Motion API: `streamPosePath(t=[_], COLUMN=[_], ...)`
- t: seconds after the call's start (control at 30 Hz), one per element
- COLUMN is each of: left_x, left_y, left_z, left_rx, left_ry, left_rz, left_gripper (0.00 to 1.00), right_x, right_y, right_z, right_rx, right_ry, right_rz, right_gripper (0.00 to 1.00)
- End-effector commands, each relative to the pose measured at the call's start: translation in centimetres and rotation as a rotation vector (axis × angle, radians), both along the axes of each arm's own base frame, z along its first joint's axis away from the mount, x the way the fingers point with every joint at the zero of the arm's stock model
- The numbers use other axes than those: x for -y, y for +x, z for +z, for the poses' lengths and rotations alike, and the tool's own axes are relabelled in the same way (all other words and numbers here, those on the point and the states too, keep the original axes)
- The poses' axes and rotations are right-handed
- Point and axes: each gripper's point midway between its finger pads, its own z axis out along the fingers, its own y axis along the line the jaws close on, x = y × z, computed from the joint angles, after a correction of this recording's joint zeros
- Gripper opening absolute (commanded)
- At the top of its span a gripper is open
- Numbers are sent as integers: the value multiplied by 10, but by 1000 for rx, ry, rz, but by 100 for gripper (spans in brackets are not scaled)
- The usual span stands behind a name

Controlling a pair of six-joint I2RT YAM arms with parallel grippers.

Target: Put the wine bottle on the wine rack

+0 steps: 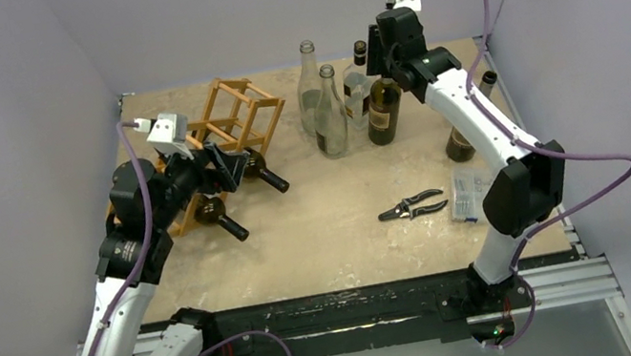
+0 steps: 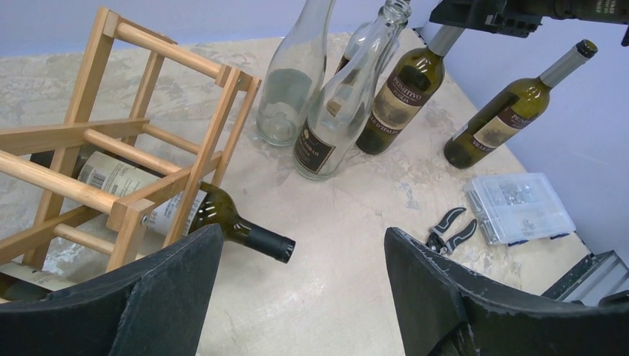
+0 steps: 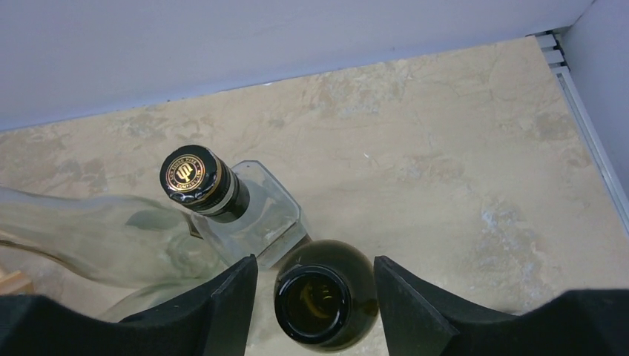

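Marbled beige surface (image 1: 335,204) carrying all items, with both arms mounted at its near edge. Wooden wine rack (image 1: 235,114) stands at the left rear, angled; two racked bottles (image 1: 268,178) already lie in its lower cells, dark necks projecting toward the centre.

A standing cluster sits at the rear centre, just to the right of the rack. It has two clear glass bottles (image 1: 331,117), a square clear bottle (image 3: 252,215) with a black and gold cap, and a dark green wine bottle (image 3: 315,304), labelled and uncorked. A further labelled bottle (image 1: 460,139) stands near the right edge, partly hidden by the right arm.

Right claw (image 3: 313,261) hangs above the dark green wine bottle with its jaws spread wide, one on either side of the open mouth and clear of the glass. Left claw (image 2: 303,233) hovers just beside the rack, likewise wide and holding nothing. Pruning shears (image 1: 412,208) and a clear parts box (image 1: 467,193) lie near the right arm.

Progress, as judged: part of the racking is done, but this bottle is not yet gripped. Closing on the neck, lifting, carrying across and laying it in a free cell all appear outstanding.
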Motion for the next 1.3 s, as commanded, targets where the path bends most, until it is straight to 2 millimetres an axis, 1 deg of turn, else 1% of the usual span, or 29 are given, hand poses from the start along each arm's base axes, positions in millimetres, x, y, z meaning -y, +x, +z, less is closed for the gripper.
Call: streamPosePath(t=[0.0,0.17,0.23,0.47,0.53,0.6,0.7,0.77,0.8,0.9,1.0,1.03,1.13,1.2,1.27], left_x=[3,4,4,3,4,5,4,4,5,6,8,8,7,1,-11], left_y=[-1,0,0,1,0,0,1,2,1,3,4,4,4,7,8], left_z=[19,18,17,17,17,18,16,16,15,13,12,11,11,9,10], left_rx=[48,44,40,36,34,36,30,26,24,16,7,4,11,13,15], left_ry=[-15,-13,-12,-8,-9,-11,-8,-6,-7,-13,-13,-13,-11,14,46], left_rz=[-12,-13,-14,-12,-16,-21,-14,-15,-17,-22,-25,-27,-23,6,66], left_gripper=[80,80,80,81,81,81,81,81,82,83,83,83,83,83,83], right_x=[-6,-4,-3,-2,-3,-3,1,2,2,4,-2,-1,-5,-12,-24], right_y=[9,10,10,6,7,5,-1,-8,-11,-25,-40,-47,-65,-78,-93], right_z=[10,-7,-13,-27,-28,-30,-24,-17,-11,0,14,25,41,44,48], right_rx=[20,-16,-26,-40,-35,-41,-43,-29,-18,9,45,74,113,109,106], right_ry=[-5,-33,-46,-57,-60,-64,-70,-64,-53,-31,11,27,74,125,194], right_rz=[29,26,30,39,48,52,50,53,61,67,122,130,173,214,278], right_gripper=[60,55,52,43,39,32,17,4,0,0,0,0,0,0,0])
